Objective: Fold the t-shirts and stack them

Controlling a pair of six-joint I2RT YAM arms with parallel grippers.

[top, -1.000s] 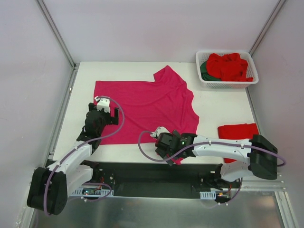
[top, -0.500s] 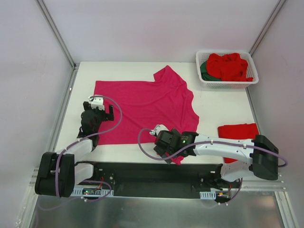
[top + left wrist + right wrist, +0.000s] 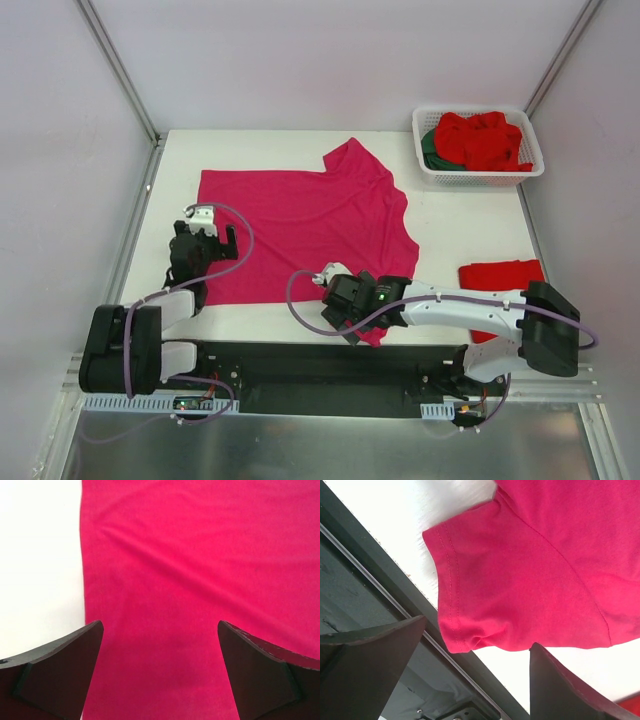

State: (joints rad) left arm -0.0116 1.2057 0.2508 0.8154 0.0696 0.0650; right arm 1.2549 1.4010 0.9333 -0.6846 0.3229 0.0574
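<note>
Mostly flat, the magenta t-shirt (image 3: pixel 300 225) lies spread.

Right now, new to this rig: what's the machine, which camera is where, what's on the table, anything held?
Two robot arms, bolted at the table near edge. The wide picture: a fixed camera above and behind them. Each close-up: a wrist camera, the dark wedges its jaws. A magenta t-shirt lies spread on the table, a folded red t-shirt at the right, red shirts and a dark green shirt in the white basket. The left gripper hangs over the magenta t-shirt's edge, the right gripper over a sleeve. Both open, nothing held.
</note>
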